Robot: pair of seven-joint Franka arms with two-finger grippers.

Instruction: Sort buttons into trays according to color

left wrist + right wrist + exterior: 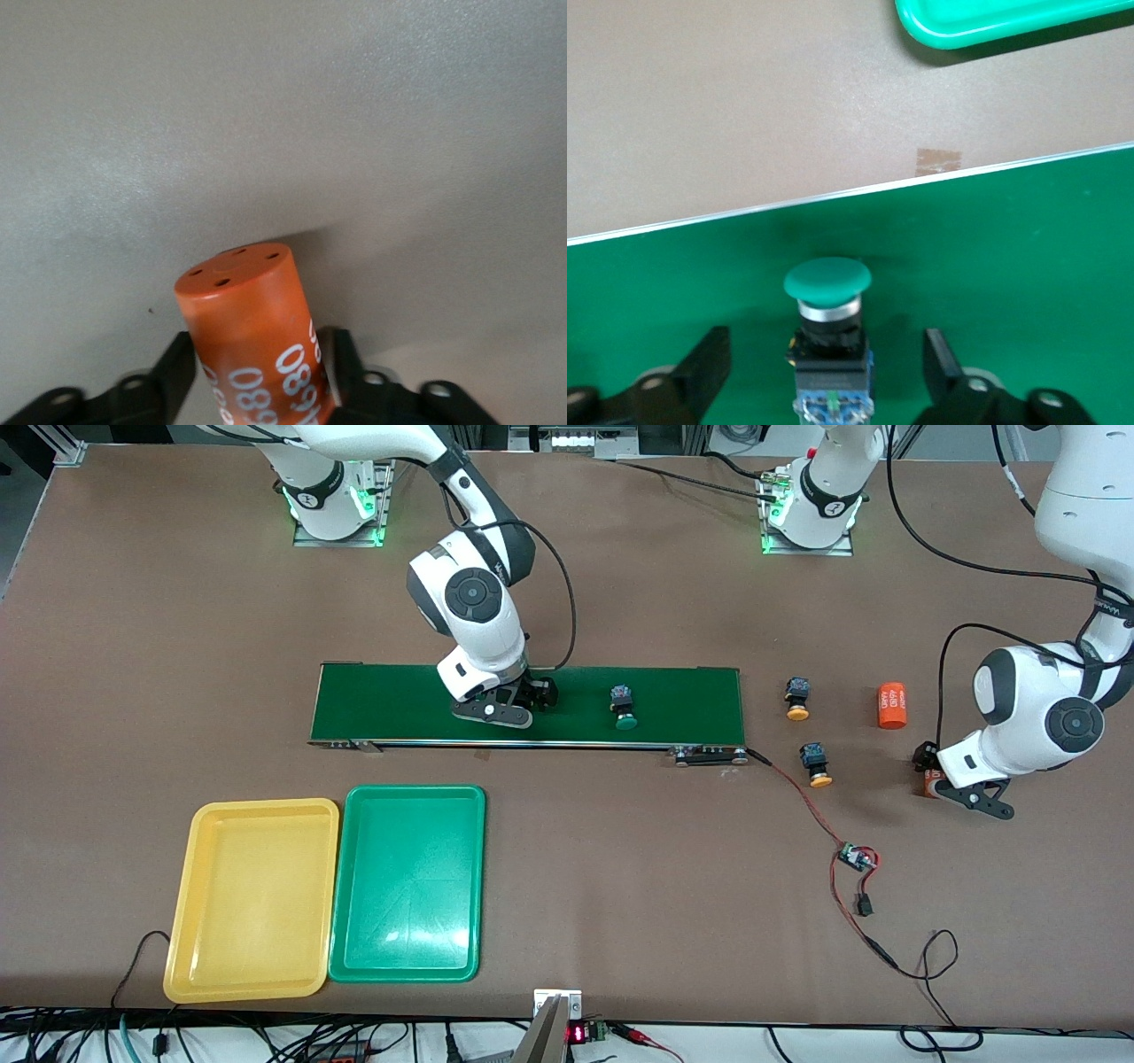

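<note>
Over the dark-green conveyor belt, my right gripper is raised and open to one side of a green-capped button; both fingers stand apart from it. This button lies on the belt toward the left arm's end. Two yellow-orange buttons lie on the table just off that end of the belt. The yellow tray and the green tray sit side by side, nearer to the front camera. My left gripper is closing on an orange cylinder with white print, low at the table.
Another orange cylinder lies on the table near the left gripper. A red-and-black wire with a small circuit board runs from the belt's end toward the front edge. A corner of the green tray shows in the right wrist view.
</note>
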